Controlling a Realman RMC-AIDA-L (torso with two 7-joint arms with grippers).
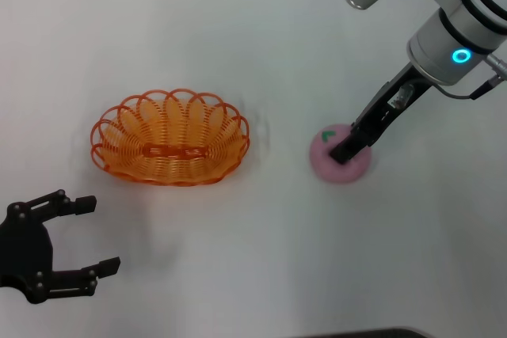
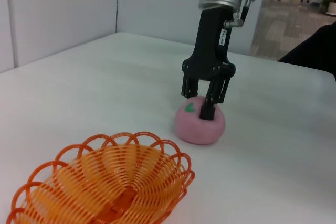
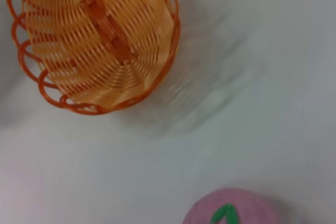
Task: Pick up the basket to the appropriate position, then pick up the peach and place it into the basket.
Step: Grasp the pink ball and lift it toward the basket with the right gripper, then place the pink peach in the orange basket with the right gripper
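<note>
No legible text or labels

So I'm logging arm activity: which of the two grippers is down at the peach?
The right gripper: its fingers straddle the peach on the table. The left gripper hangs open, near the basket.

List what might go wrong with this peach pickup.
1. The right hand straddles the round peach near its top; a high pinch may squeeze it out and send it rolling across the table.
2. The basket is light plastic; a drop from height might bounce the peach out or tip it.
</note>
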